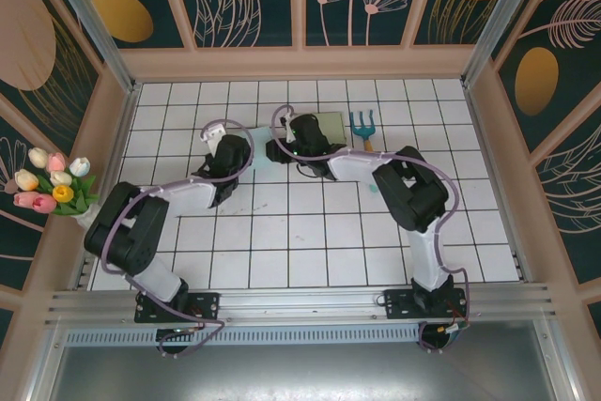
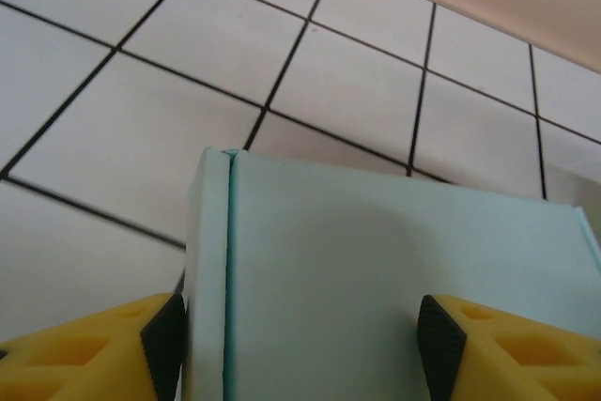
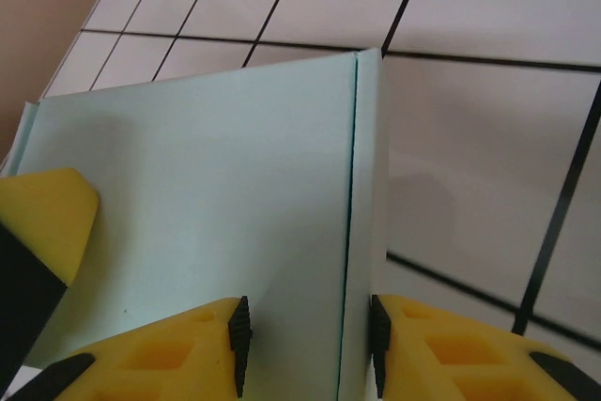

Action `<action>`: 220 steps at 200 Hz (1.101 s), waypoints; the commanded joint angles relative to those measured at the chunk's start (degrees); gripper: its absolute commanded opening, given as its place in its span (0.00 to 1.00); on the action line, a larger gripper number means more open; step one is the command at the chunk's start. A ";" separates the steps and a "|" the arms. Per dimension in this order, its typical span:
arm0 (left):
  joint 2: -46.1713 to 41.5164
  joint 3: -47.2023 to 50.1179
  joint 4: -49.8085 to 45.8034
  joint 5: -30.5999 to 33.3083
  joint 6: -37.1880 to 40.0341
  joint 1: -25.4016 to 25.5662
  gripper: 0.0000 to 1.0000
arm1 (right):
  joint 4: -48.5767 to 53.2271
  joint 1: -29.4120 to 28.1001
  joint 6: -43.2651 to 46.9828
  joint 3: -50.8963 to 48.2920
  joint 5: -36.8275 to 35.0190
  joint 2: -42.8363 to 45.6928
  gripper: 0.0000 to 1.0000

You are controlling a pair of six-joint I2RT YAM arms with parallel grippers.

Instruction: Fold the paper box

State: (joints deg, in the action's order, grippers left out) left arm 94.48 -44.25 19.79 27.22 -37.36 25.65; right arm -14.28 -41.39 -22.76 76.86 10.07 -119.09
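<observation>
As you look down from the top camera, the white-tiled desk (image 1: 310, 251) takes up the middle of the frame, walled in by leaf-patterned panels. Both arms reach toward its upper middle. The pale mint paper box (image 2: 376, 279) lies there on the tiles, between the two wrists. On your left wrist camera the box covers the lower centre and right of the frame, with a narrow folded strip running down its left edge. Your left end effector (image 2: 300, 340) is spread wide: one black pad sits against that strip at the lower left and the other shows over the broad panel at the lower right. On your right wrist camera the same box fills the left and centre, and its folded strip stands near the middle of the frame. Your right end effector (image 3: 308, 345) has its jaws set much closer, one on each side of that strip. You cannot tell whether they are actually pinching it. In the top view a bunch of tulips (image 1: 52, 185) rests at the left edge. A grey-green square sheet (image 1: 331, 125) lies just above the right wrist, with a small blue rake (image 1: 362, 125) just beside it.
</observation>
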 commanded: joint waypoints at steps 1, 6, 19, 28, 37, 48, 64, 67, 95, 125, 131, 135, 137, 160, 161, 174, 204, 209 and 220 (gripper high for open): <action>5.04 -5.01 6.01 -6.54 4.43 -0.77 0.68 | 0.21 -1.17 1.47 6.44 1.05 -3.72 0.41; 6.45 -5.91 6.16 -6.92 4.65 -1.33 0.68 | 0.79 -0.96 1.64 7.41 0.58 -4.48 0.41; 9.35 -8.15 6.42 -7.95 5.46 -2.42 0.69 | 1.51 -0.55 1.93 8.80 -0.94 -5.91 0.41; 11.33 -9.60 6.24 -8.15 5.87 -3.15 0.70 | 1.45 -0.23 2.15 9.01 -1.84 -6.44 0.41; 13.02 -10.76 6.22 -8.24 6.12 -3.84 0.71 | 1.37 0.07 2.27 8.95 -2.56 -6.62 0.41; 14.73 -11.12 6.22 -8.50 6.15 -4.73 0.71 | 1.23 0.57 2.21 8.53 -3.03 -6.59 0.41; 16.63 -13.61 5.77 -8.66 5.99 -6.04 0.73 | 1.02 1.26 2.02 7.60 -3.03 -5.97 0.42; 16.84 -13.93 5.68 -8.68 6.02 -6.19 0.73 | 0.87 1.35 2.02 7.41 -3.11 -5.89 0.42; 18.50 -16.92 2.05 -7.29 5.92 -8.25 0.86 | -1.51 1.66 1.85 3.66 -3.72 -3.06 0.42; 17.37 -18.46 -1.97 -5.65 5.22 -9.93 0.95 | -1.11 2.09 1.14 0.67 -5.62 0.68 0.45; 16.60 -18.02 -2.37 -5.39 5.12 -10.05 0.96 | -1.16 2.12 1.22 -0.30 -6.28 1.76 0.46; 15.81 -17.45 -2.32 -5.19 5.16 -10.02 0.96 | -1.30 2.11 1.23 -1.20 -6.71 2.64 0.46; 15.32 -17.16 -2.20 -5.17 5.12 -10.05 0.97 | -1.39 2.10 1.19 -1.63 -6.90 3.16 0.46; 8.33 -11.10 0.91 -5.00 4.58 -10.05 0.98 | -3.39 2.16 1.12 -8.15 -7.56 10.16 0.51; 8.03 -10.63 1.06 -4.90 4.54 -10.03 0.98 | -3.48 2.17 1.13 -8.40 -7.63 10.53 0.51; 4.14 -6.58 3.00 -4.22 4.60 -10.07 0.98 | -3.87 1.93 1.07 -12.33 -8.92 15.07 0.57; -7.16 1.86 6.35 -1.29 6.06 -10.08 0.99 | -4.23 1.62 1.19 -22.09 -16.62 27.11 0.72; -9.03 3.22 6.57 -0.04 6.16 -10.07 0.99 | -4.10 1.58 1.63 -23.70 -18.30 29.30 0.79; -13.01 5.72 5.99 2.68 6.32 -10.03 0.99 | -3.06 0.80 3.12 -26.40 -23.76 33.58 0.84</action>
State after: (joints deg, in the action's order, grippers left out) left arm 88.51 -43.13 23.22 23.92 -32.03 15.70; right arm -16.67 -39.70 -21.26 55.90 -3.07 -93.12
